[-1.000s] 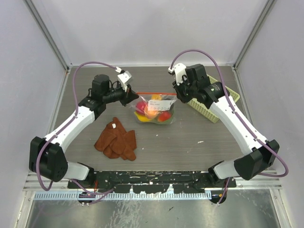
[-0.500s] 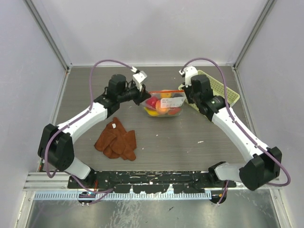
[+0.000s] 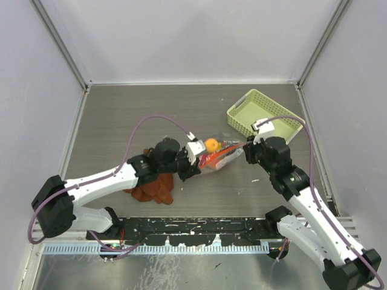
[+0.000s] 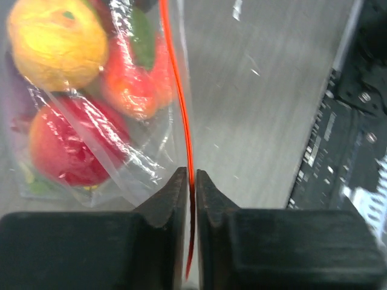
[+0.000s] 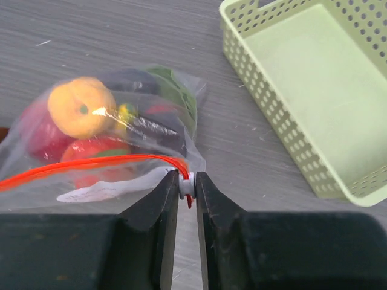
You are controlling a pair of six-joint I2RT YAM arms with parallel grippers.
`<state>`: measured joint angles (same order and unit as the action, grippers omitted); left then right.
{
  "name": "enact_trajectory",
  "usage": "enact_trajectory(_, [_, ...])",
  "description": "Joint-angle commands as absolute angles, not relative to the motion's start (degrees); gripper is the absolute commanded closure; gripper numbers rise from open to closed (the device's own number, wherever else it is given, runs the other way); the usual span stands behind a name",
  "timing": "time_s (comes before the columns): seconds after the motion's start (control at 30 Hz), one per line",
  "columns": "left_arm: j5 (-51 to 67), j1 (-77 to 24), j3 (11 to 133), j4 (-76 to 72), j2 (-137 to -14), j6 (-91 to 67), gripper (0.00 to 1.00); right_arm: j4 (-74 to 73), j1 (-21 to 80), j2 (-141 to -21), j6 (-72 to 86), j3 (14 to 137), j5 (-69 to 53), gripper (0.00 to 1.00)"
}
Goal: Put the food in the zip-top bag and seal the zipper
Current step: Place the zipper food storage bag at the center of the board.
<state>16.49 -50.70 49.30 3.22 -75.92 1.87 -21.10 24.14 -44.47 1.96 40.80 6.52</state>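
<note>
Food [image 5: 81, 106] bagged; left claw [image 4: 192, 181] clamped the zipper [image 4: 180, 103], right claw [image 5: 187, 179] its white tab [image 5: 188, 187]; sealing likely needed that tab drawn across.

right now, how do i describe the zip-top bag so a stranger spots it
On the grey table, look near the pale green basket. The zip-top bag is the clear wrinkly pouch of toy food, pinched by the left fingers and right fingers. Only it has a thin orange-red zipper.

Clear zip-top bag [image 3: 221, 158] holds the food [image 5: 81, 107]; its orange-red zipper [image 5: 91, 162] stretched straight, seemingly closed.
</note>
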Motion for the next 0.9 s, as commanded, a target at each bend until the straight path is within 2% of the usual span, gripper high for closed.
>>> enact_trajectory(0.0, [12.24,-55.47,46.20,4.55,-68.53,-4.23,0.83,-18.17,23.92,-35.03,9.30,36.45,0.93,0.74])
enact_trajectory(0.13, [10.57,-55.81,46.00,7.47,-64.63,-7.76,0.66,-19.73,23.91,-29.11,12.24,33.79,-0.77,0.56])
enact_trajectory(0.3, [1.68,-55.75,50.50,14.80,-60.86,-9.99,0.21,-22.47,23.91,-27.17,11.75,36.57,2.62,0.28])
enact_trajectory(0.37, [-2.15,-55.32,52.91,18.28,-59.91,-9.91,0.08,-22.99,23.95,-27.35,10.60,38.83,5.49,0.19])
enact_trajectory(0.4, [-4.06,-54.56,54.01,19.63,-59.73,-9.84,0.05,-23.17,23.91,-27.79,10.15,40.05,7.49,0.14])
enact_trajectory(0.47, [-6.13,-51.35,55.48,21.62,-59.35,-10.32,0.00,-23.16,23.96,-29.33,9.00,42.21,12.76,0.07])
enact_trajectory(0.57, [-5.02,-41.64,56.70,24.54,-58.98,-14.58,0.02,-23.03,23.97,-33.59,7.70,45.02,22.91,0.01])
enact_trajectory(0.73, [2.17,-23.01,57.19,29.79,-56.15,-21.73,0.02,-23.83,23.22,-40.14,6.76,49.18,32.82,0.00])
enact_trajectory(0.87, [-0.52,-12.99,56.97,34.54,-49.83,-21.98,0.02,-25.93,22.29,-40.58,8.51,51.15,38.08,0.00])
